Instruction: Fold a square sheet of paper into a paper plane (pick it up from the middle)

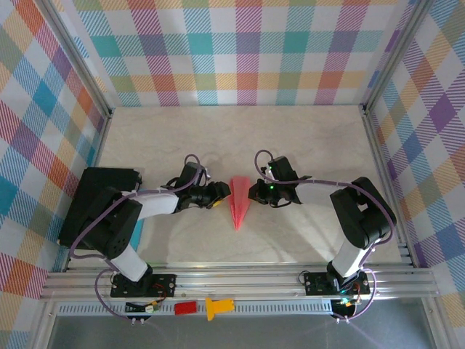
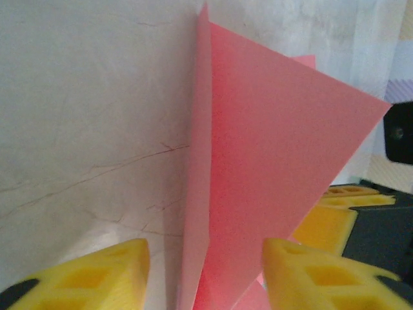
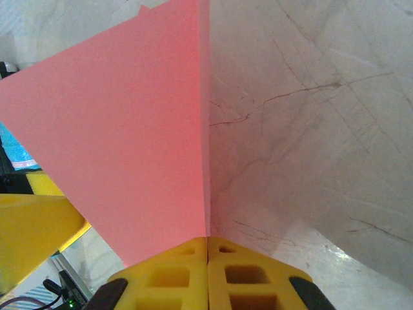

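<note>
Item one, left gripper (image 1: 218,193): we see its yellow fingers (image 2: 84,281) standing apart, one on either side of the raised fold, the left one clear of the paper.

Item two, paper plane (image 1: 238,204): salmon-pink, narrow, tip toward the arm bases. It lies mid-table (image 1: 312,145), between both grippers.

Item three, right gripper (image 1: 253,193): we note its fingers (image 3: 168,278) pressed together, pinching the plane's edge at their seam.
</note>
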